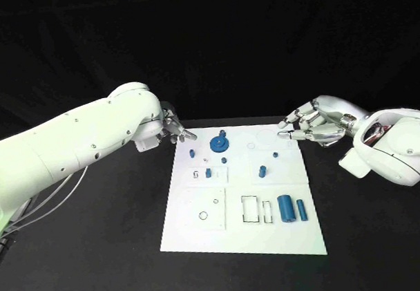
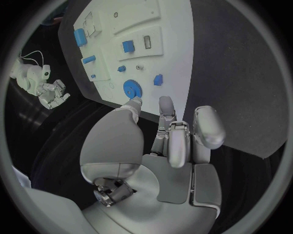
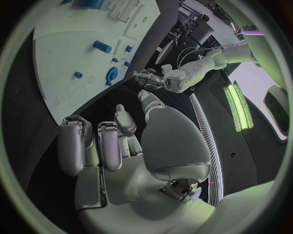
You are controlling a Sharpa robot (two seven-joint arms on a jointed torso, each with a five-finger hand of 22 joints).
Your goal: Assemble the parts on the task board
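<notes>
**Both hands poised at the far edge, parts waiting**

Black tabletop [image 1: 100, 253] lay all round, and on it sat the white rectangular task board [image 1: 219, 238], its near end nearest the robot. Closest in, two blue cylindrical pegs [image 1: 287, 208] stood side by side next to the outlined rectangular slots. Further up the board came a small blue block [image 1: 262, 171] and some tiny blue pieces around the middle. At the far end sat the blue toothed gear [image 1: 219, 143] with its upright stub.

And at that far edge, the hands! The silver many-fingered left hand [image 1: 176, 129] hovered just off the board's far left corner, fingers loosely spread, holding nothing. The silver many-fingered right hand [image 1: 311, 125] hung beside the far right corner, fingers partly curled but apart, empty too.

The risk, as I judged it: the left hand was nearest the gear, and a reach from the side could nudge it or tip the small pieces just beyond. A careless sweep might also shift the whole board.
</notes>
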